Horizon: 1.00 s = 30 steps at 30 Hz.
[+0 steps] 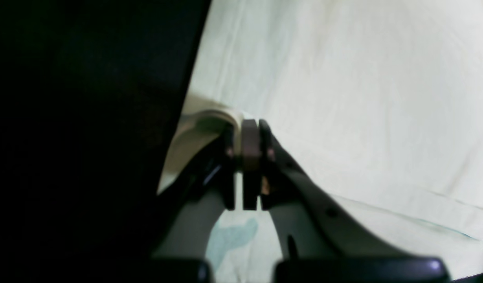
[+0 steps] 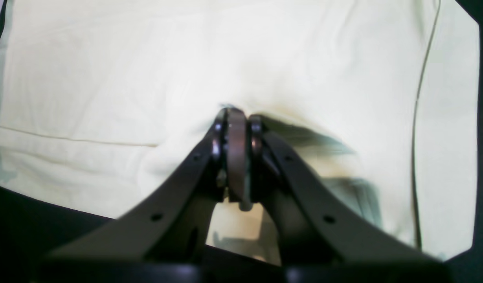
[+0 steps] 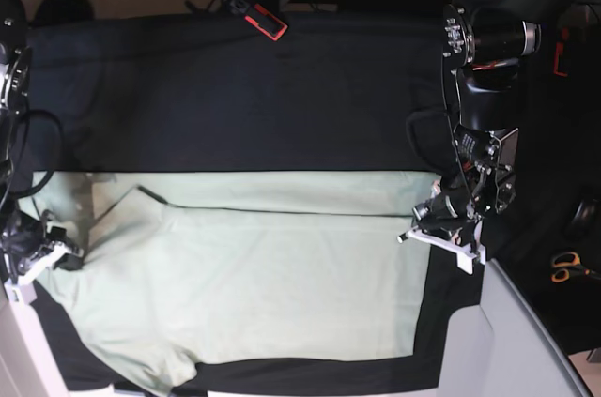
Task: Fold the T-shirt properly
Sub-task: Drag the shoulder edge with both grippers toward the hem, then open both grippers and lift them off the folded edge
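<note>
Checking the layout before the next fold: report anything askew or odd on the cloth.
The pale mint-green cloth T-shirt lies mostly flat on the black tablecloth, but unevenly: one sleeve corner pokes out past its near edge at the base view's lower left, and the far edge is already folded over. No damage visible.

In the base view the left arm comes down the right side of the frame from the upper right corner, its dark wrist pointing downward, and the left pincer (image 3: 435, 228) sits at mid-right with its pale fingers aimed toward frame left. The right arm runs down the far left edge, and the right pincer (image 3: 38, 254) lies low at lower left, pointing toward frame right. In each wrist view the two curved fingers converge at frame centre, the left pincer (image 1: 250, 129) and the right pincer (image 2: 236, 118) both pressed closed, pads together.
</note>
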Each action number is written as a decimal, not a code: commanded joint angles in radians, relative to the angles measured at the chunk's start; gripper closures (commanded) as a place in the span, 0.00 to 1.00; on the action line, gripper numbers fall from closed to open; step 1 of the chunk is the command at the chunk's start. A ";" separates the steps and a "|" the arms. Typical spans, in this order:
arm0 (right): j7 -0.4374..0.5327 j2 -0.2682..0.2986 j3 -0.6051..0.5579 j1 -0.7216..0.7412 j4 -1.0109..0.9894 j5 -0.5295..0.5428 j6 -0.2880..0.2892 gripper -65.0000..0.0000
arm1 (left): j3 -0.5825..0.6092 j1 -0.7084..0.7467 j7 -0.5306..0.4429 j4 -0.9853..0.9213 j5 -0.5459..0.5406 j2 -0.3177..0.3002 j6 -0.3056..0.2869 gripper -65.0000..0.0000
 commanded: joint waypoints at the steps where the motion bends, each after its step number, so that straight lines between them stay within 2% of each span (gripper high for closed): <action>1: 0.024 0.018 0.004 0.034 0.013 0.021 0.004 1.00 | 0.001 -0.033 -0.021 0.015 -0.008 -0.010 -0.009 1.00; 7: 0.024 0.018 0.004 0.034 0.013 0.021 0.004 1.00 | 0.061 -0.035 -0.023 0.015 -0.008 -0.010 -0.009 1.00; 30: 0.042 0.018 0.004 0.058 0.013 0.021 0.003 1.00 | 0.061 -0.055 -0.023 0.012 -0.011 -0.039 -0.009 1.00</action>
